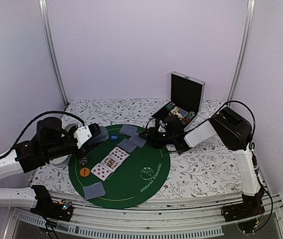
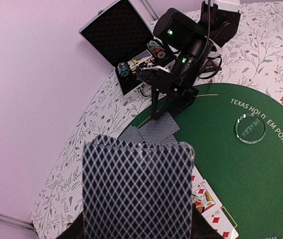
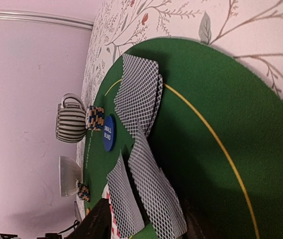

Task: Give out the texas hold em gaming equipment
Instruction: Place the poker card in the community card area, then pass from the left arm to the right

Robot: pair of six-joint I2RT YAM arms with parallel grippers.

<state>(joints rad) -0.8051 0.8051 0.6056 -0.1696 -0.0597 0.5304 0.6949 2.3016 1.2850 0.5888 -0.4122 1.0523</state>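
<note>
The held cards (image 2: 137, 191), backs printed in a blue diamond pattern, fill the foreground of the left wrist view. They stand upright in the left gripper (image 1: 100, 133), whose jaws are closed on them, over the left rim of the green mat (image 2: 260, 194). The right gripper (image 2: 163, 107) stands at the far rim of the mat with its jaws spread and grips nothing. Two face-down cards (image 3: 156, 194) lie overlapped on the mat directly under its fingertips; contact cannot be determined. A second face-down pair (image 3: 139, 97) lies just beyond, beside the blue SMALL BLIND disc (image 3: 108, 133). A chip stack (image 3: 95, 118) sits at the mat edge against the striped cup (image 3: 70, 118). Face-up cards (image 1: 110, 163) occupy the mat centre, between the orange disc (image 1: 84, 172) and the clear dealer disc (image 2: 249, 128). The open aluminium case (image 2: 116, 35) behind the right arm contains more chips (image 2: 155, 49).
</note>
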